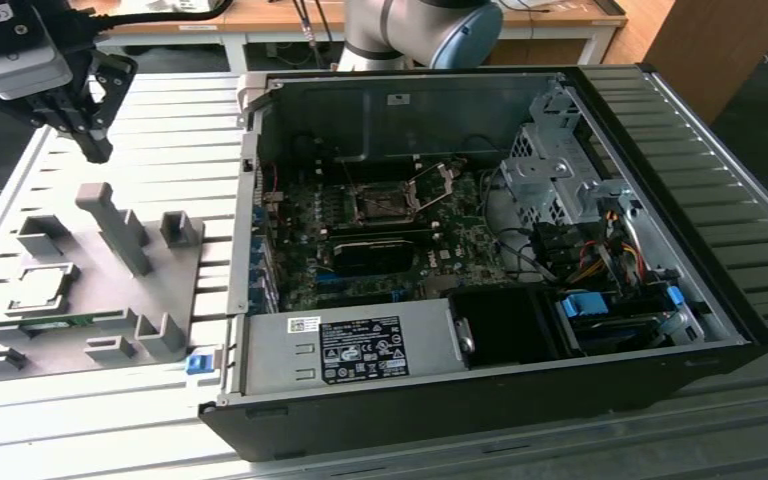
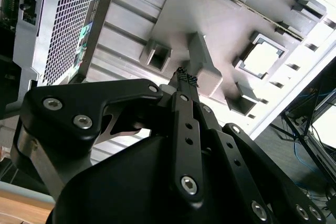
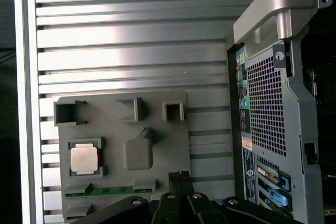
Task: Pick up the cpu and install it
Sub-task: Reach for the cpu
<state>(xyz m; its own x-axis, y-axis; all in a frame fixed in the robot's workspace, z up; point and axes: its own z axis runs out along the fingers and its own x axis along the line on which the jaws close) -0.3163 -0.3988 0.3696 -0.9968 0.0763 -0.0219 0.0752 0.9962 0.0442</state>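
Leftmost in the exterior view, the jaws hang closed and empty over the grey tray's [image 1: 115, 335] far end, apart from the cpu [image 1: 40, 287] lying in its square pocket. Rightward, the open computer case [image 1: 411, 110] bares its motherboard socket [image 1: 387, 203]; the first wrist view instead meets the case's perforated rear panel [image 3: 265, 103].

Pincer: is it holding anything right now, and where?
Nothing. The pincer hangs shut above the grey tray; the chip lies in its tray pocket, untouched.
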